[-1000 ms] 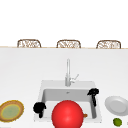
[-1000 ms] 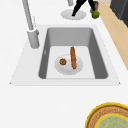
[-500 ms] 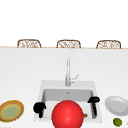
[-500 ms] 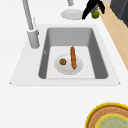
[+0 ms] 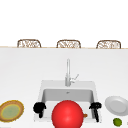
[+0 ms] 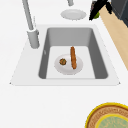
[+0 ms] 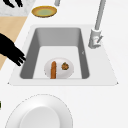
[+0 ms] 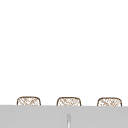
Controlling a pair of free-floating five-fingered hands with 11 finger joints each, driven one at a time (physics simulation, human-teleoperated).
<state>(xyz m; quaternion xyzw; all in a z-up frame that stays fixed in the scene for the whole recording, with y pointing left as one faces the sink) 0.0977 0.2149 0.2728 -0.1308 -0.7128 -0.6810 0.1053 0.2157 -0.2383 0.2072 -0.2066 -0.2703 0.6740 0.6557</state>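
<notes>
In the front view the left hand [image 5: 39,108] is hanging at the sink's [image 5: 42,86] left front corner, near a yellow-rimmed plate [image 5: 11,110]; I cannot tell how it is set. The right hand [image 5: 95,107] is hovering at the right front corner, fingers pointing down, between a big red ball [image 5: 67,115] and a white plate [image 5: 116,105], with a lime [image 5: 117,122] lying on the counter nearby.

From the left side, the right hand [image 6: 99,7] is floating in front of the lime [image 6: 96,16] but is not gripping it.

From the right side, its fingers are spreading loosely toward the sink's rim, holding nothing. On the dish in the basin, a sausage [image 7: 53,69] and a small brown ball [image 7: 65,66] are lying untouched.
</notes>
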